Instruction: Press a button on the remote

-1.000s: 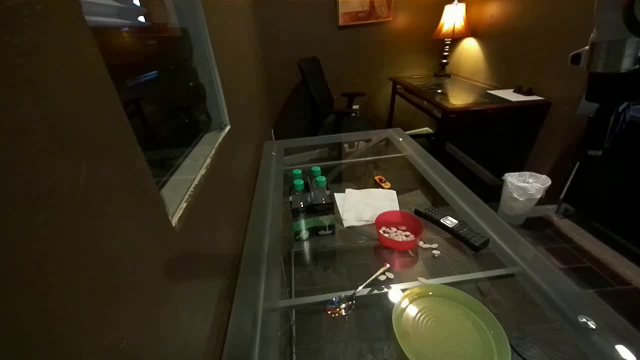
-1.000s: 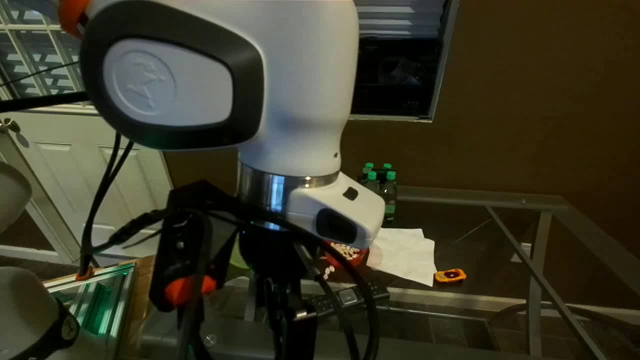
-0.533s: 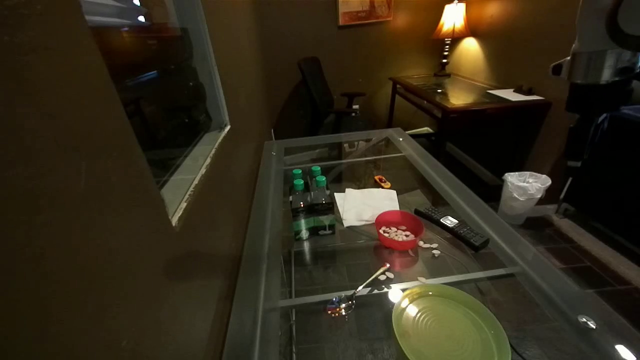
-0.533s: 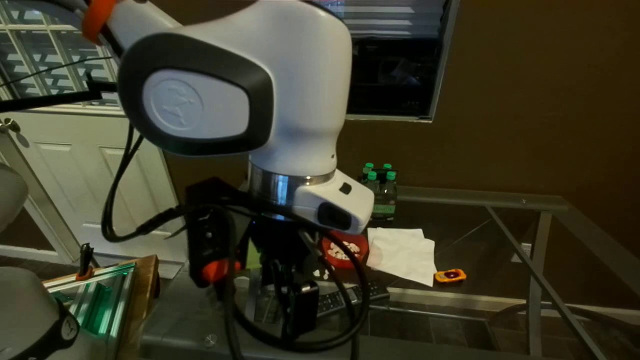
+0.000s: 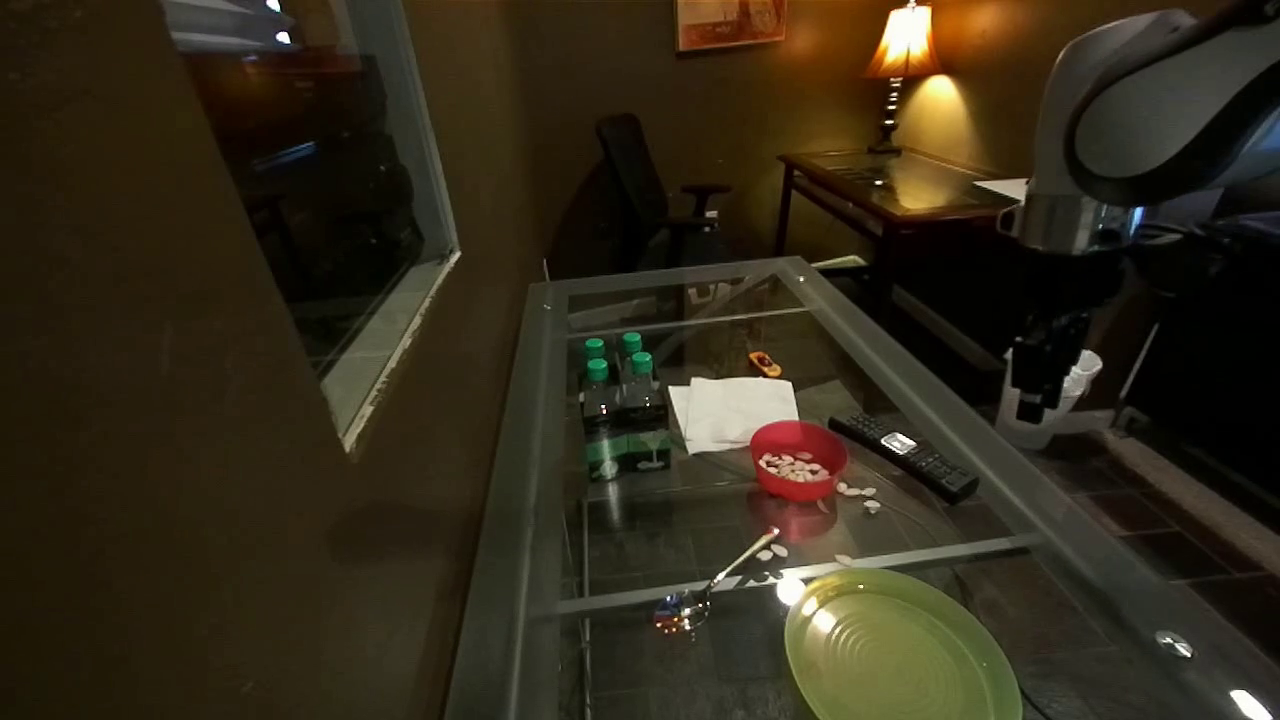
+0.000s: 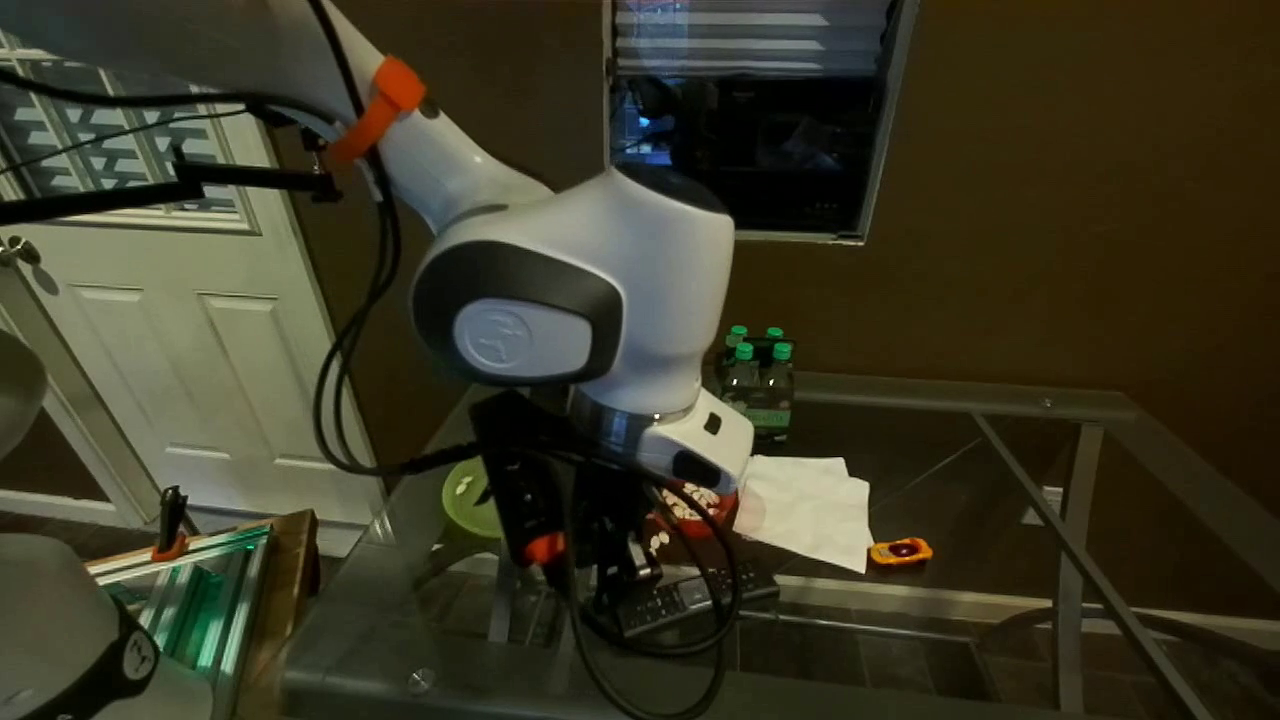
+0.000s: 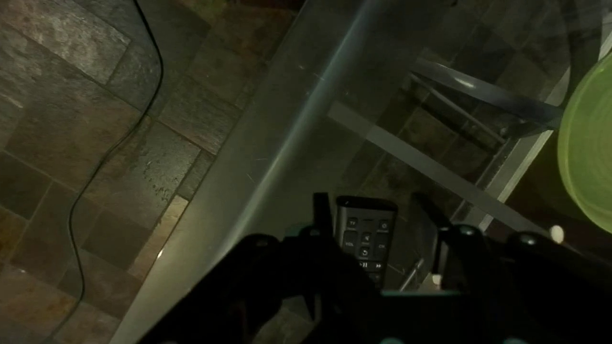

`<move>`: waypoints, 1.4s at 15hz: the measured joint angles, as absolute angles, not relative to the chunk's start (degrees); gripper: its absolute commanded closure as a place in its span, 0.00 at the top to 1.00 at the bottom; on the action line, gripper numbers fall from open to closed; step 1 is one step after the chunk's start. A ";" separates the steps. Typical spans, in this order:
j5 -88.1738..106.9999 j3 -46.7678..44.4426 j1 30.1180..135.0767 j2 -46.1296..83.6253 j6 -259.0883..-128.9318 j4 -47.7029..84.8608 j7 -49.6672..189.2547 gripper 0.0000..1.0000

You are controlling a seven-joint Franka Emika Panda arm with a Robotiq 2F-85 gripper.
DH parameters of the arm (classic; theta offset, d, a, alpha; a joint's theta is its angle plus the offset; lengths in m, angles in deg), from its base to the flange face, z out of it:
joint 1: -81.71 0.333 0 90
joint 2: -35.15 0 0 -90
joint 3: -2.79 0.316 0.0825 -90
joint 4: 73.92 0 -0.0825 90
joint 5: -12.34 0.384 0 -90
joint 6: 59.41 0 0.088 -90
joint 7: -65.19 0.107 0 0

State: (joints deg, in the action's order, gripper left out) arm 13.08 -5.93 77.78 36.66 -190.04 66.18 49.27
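The black remote [image 5: 905,455] lies flat on the glass table beside the red bowl. In the wrist view its button face [image 7: 367,239] shows between the fingers, its lower part hidden behind the dark left one. My gripper [image 7: 371,198] is open, a finger to either side of the remote in that picture and nothing held between them. In an exterior view the gripper [image 5: 1037,398] hangs pointing down above table height, to the right of the remote in the picture and apart from it. Cables and the wrist partly cover the remote [image 6: 757,583] in an exterior view.
Near the remote stand the red bowl [image 5: 795,488] of white pieces, a green plate [image 5: 900,670] and a spoon [image 5: 685,610]. Farther off are several green-capped bottles [image 5: 628,440], white paper [image 5: 740,412] and an orange gadget [image 6: 900,551]. A metal frame edges the table.
The arm has come farther into view in both exterior views, swinging over toward the table, and the gripper now shows beside the remote's end. Remote, bowl and plate have stayed put.
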 measured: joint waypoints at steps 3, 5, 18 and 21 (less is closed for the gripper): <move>14.51 -4.33 77.79 31.62 -192.38 63.52 49.27 0.01; 15.30 -3.55 77.77 28.67 -193.26 61.35 49.29 0.00; 15.66 -1.08 77.41 13.61 -194.30 48.17 52.39 0.00; 15.65 -0.90 77.41 11.93 -194.30 46.52 52.73 0.00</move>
State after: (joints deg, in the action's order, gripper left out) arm 15.65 -0.90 77.41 11.93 -194.30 46.52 52.73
